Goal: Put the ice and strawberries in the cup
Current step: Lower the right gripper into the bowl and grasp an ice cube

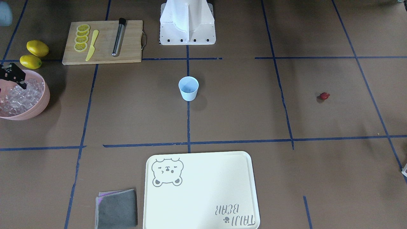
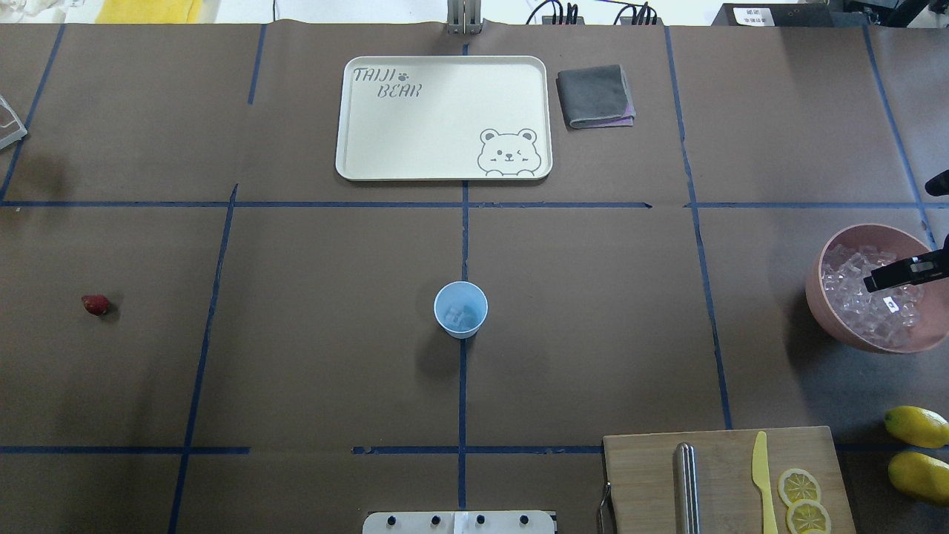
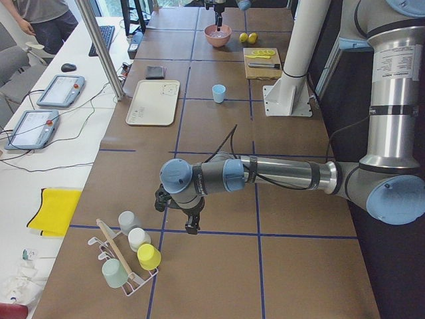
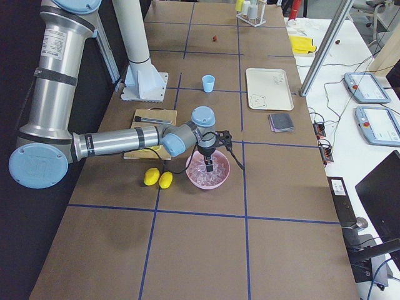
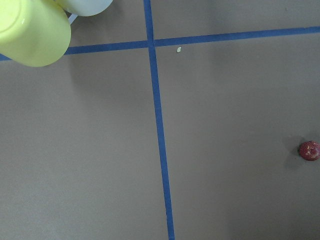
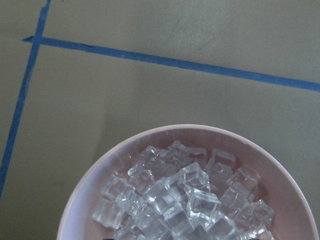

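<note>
The light-blue cup [image 2: 460, 310] stands upright in the middle of the bench [image 2: 311, 356], on a blue tape line. Something pale and glassy lies at its bottom, too small to make out.

The strawberry [image 2: 96, 304] lies alone, far out on the left of the bench, well apart from the cup. The left wrist view shows it at its right edge.

The ice [image 6: 185, 200] is heaped in a pink bowl [image 2: 824, 315] at the right edge of the bench. The right pincer [image 2: 878, 280] hangs over this bowl, just above the cubes. Whether its fingers are apart or together cannot be told.

The left pincer [image 3: 192, 226] shows only in the side view. It hovers low over bare bench beside a rack of coloured cups [image 3: 136, 256], and its state cannot be told either.

On the far side lie a cream tray [image 2: 356, 167] with a bear drawing and, just right of it, a folded grey cloth [image 2: 595, 96]. Near the robot, on the right, a wooden board [image 2: 645, 475] carries lemon slices [image 2: 799, 487], a yellow knife [image 2: 762, 478] and a metal rod [image 2: 686, 489]. Two lemons [image 2: 916, 426] lie just right of the board.
</note>
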